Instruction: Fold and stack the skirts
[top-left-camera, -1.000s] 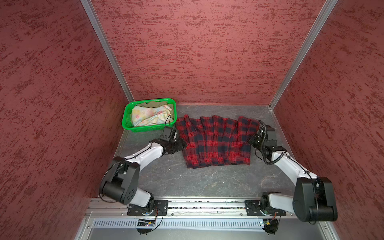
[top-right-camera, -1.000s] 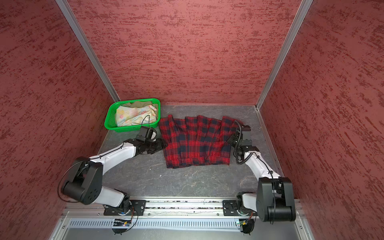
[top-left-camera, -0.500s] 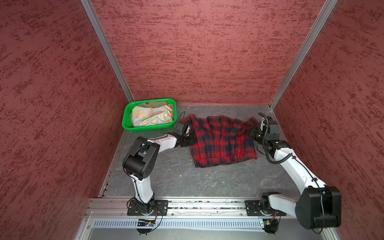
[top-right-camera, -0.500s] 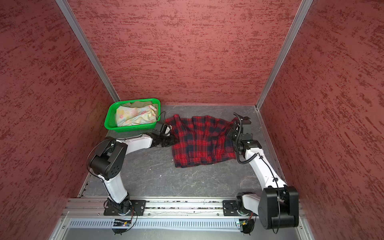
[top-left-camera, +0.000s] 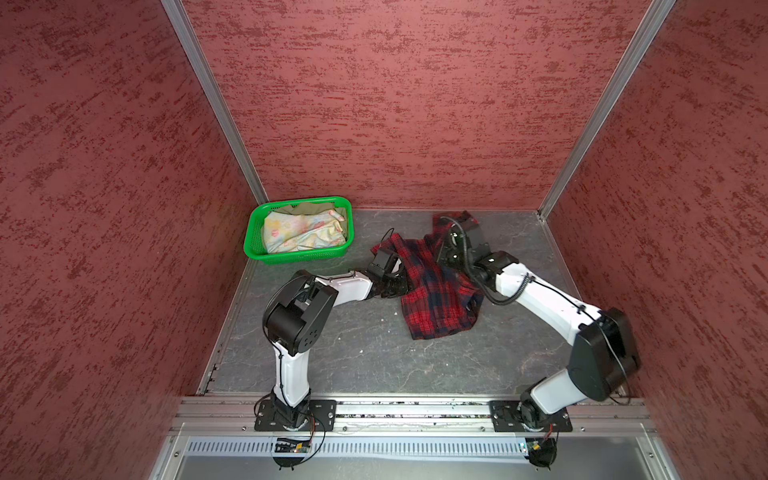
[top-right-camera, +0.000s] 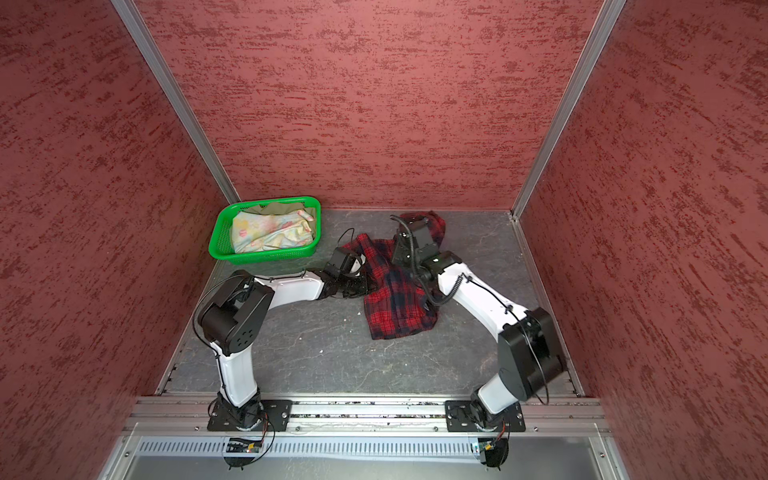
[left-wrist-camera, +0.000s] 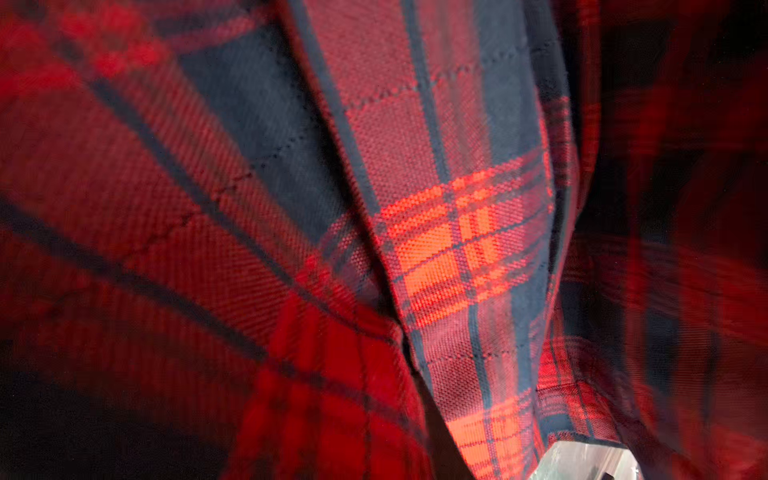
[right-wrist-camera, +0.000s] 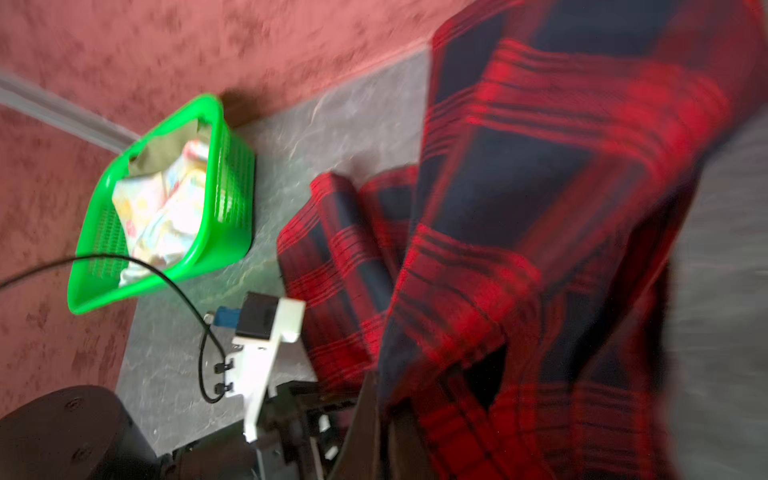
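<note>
Mostly, the grey table (top-left-camera: 353, 357) lies bare on the near side of both claws, and the back wall (top-left-camera: 395, 124) stands close behind the right gripper (top-left-camera: 451, 226). Beyond the left gripper (top-left-camera: 397, 283), the green basket (top-left-camera: 299, 261) holds the pastel floral skirt (top-left-camera: 303, 232) on top of the olive skirt (top-left-camera: 309, 208). The right gripper is clamped on the plaid skirt (top-left-camera: 436, 303) and holds one corner up, while the rest hangs down to the table between the claws. The left gripper sits at the skirt's edge, and cloth hides whether it grips.
</note>
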